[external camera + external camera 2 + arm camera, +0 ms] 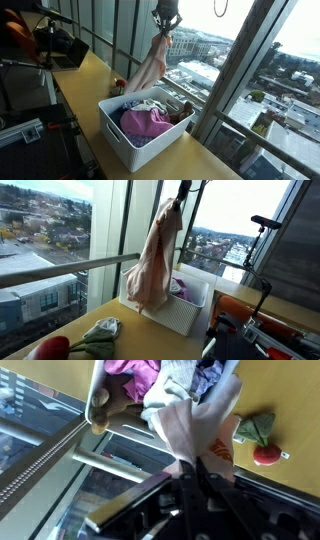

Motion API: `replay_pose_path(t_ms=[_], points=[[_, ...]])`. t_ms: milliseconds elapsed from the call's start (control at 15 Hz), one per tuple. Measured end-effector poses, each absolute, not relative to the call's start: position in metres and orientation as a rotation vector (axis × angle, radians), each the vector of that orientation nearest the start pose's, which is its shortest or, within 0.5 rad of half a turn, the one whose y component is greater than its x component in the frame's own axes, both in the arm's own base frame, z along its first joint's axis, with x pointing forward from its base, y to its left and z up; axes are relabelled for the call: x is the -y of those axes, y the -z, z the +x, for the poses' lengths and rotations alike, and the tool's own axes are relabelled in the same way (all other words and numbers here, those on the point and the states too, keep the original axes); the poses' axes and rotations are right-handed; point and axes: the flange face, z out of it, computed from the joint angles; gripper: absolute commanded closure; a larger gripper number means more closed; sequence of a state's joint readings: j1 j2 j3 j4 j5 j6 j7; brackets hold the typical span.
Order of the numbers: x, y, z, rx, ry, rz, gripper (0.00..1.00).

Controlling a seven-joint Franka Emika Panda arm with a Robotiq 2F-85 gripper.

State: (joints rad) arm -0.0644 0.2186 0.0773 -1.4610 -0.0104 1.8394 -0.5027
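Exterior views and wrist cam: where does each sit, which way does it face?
Exterior view: high, looking down along the yellow wooden table by the windows at the white plastic basket; the hand shows at top, shut on a pale pink cloth.
Exterior view: well above the table, facing the windows; basket behind the hanging cloth; hand at top edge.
Wrist view: on the wrist, looks down past the hand at cloth, basket, table.
Shared: cloth and basket in all; red and green soft toy in an exterior view and the wrist view.
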Motion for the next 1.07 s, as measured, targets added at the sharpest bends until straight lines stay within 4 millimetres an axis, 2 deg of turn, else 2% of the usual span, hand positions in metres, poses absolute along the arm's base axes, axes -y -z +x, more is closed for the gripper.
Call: replay_pose_path(t_ms=[133,267,467,733,1067], points=[[0.045,-0.596,0.643,0.715,0.321,-3.083,0.99],[0.083,-0.603,0.642,0.638,0.351,-3.099,0.99],[0.113,-0.601,0.643,0.564,0.356,-3.114,0.99],[0.12,-0.588,0.648,0.547,0.328,-3.115,0.99],[0.097,-0.551,0.651,0.593,0.238,-3.087,0.99]])
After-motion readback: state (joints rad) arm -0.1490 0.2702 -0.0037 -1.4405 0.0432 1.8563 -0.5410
